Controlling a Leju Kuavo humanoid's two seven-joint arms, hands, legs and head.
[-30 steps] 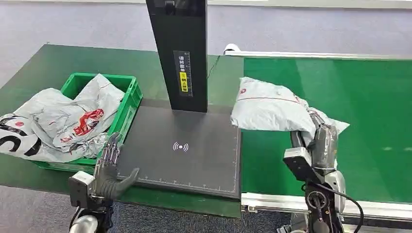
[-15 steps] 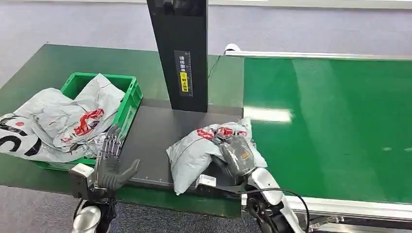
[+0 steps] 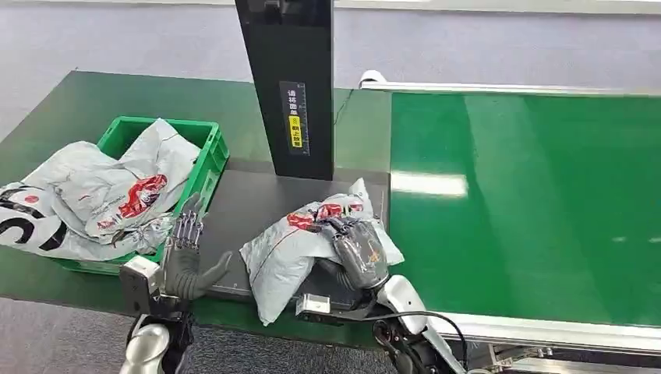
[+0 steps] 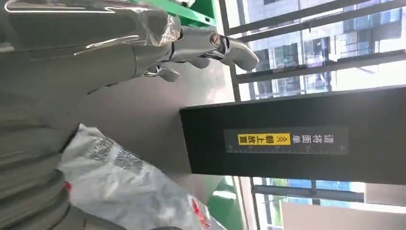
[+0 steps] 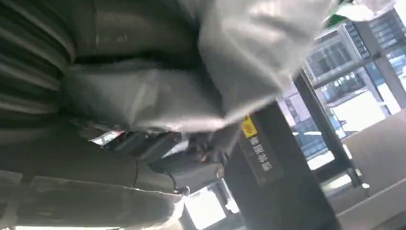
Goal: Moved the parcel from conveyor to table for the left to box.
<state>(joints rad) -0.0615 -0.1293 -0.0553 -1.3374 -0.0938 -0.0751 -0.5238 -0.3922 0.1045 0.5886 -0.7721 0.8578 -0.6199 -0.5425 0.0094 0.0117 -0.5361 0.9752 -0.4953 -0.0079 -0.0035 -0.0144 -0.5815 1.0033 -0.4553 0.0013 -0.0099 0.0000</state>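
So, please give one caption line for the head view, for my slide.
Right hand holds a grey parcel on the black scanner pad; left hand waits open beside the green crate.

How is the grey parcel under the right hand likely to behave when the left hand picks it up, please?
The parcel looks like a crumpled plastic mailer, so probably floppy and sagging. Its glossy film may be slippery. It overhangs the scanner pad, so a push could slide it off.

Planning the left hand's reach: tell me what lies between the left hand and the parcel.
In the head view, a bare strip of the dark scanner pad separates the left hand from the parcel.
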